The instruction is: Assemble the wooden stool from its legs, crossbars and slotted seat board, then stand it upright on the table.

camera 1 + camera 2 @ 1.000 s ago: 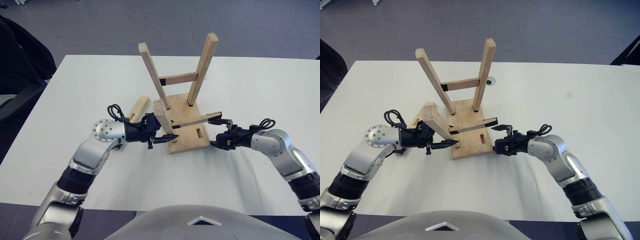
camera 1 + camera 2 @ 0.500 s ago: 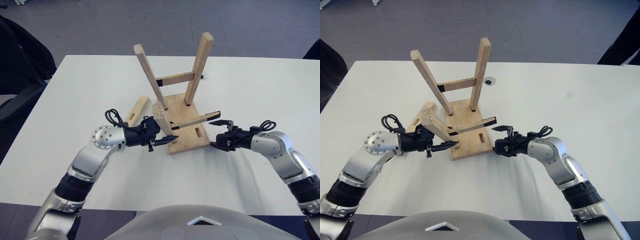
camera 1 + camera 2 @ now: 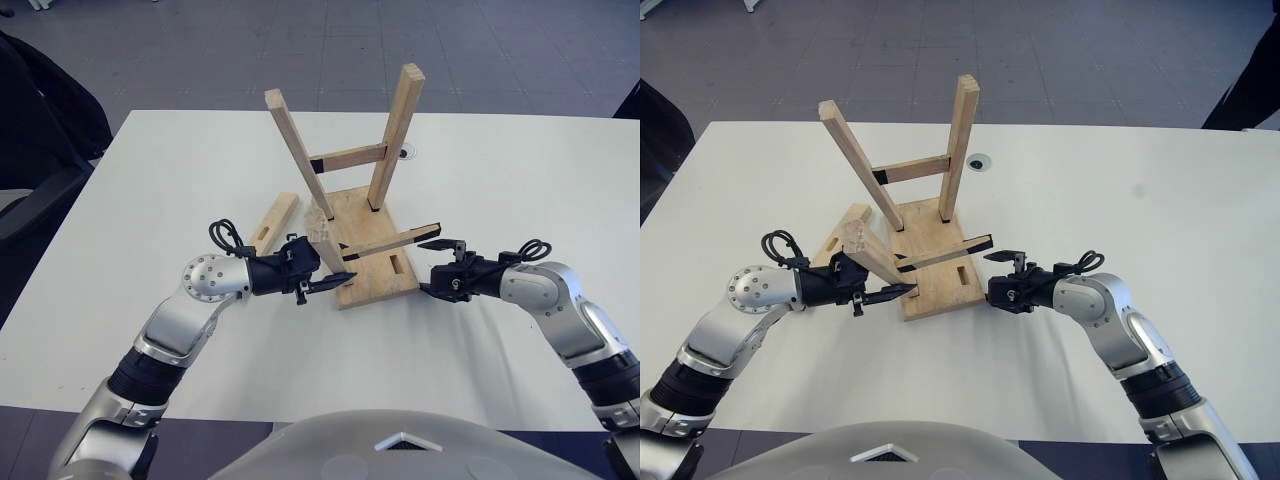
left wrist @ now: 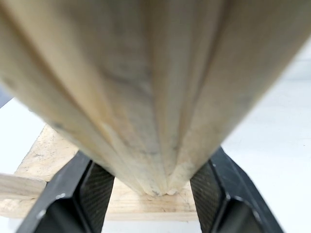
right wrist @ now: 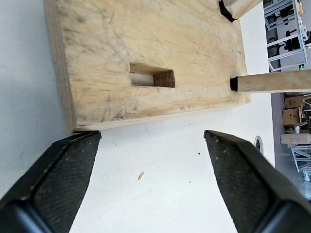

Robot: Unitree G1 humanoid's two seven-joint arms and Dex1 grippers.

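Observation:
The slotted seat board (image 3: 385,268) lies flat on the white table. Two legs (image 3: 390,135) stand up from its far end, joined by a crossbar (image 3: 350,157). My left gripper (image 3: 335,278) is shut on a third leg (image 3: 324,240) at the board's near left corner; in the left wrist view that leg (image 4: 146,87) sits between the fingers (image 4: 80,194). A second crossbar (image 3: 395,240) runs from this leg to the right, its free end out past the board's right edge. My right gripper (image 3: 437,268) stands open just right of the board (image 5: 146,43), by an open slot (image 5: 150,75).
A loose leg (image 3: 275,222) lies on the table left of the board, behind my left gripper. A small round fitting (image 3: 980,160) sits in the table behind the stool. The table stretches bare to the right and toward me.
The two upright legs and the board have shifted slightly to the left. My left gripper has drawn a little to the left with its leg. The right gripper has barely moved.

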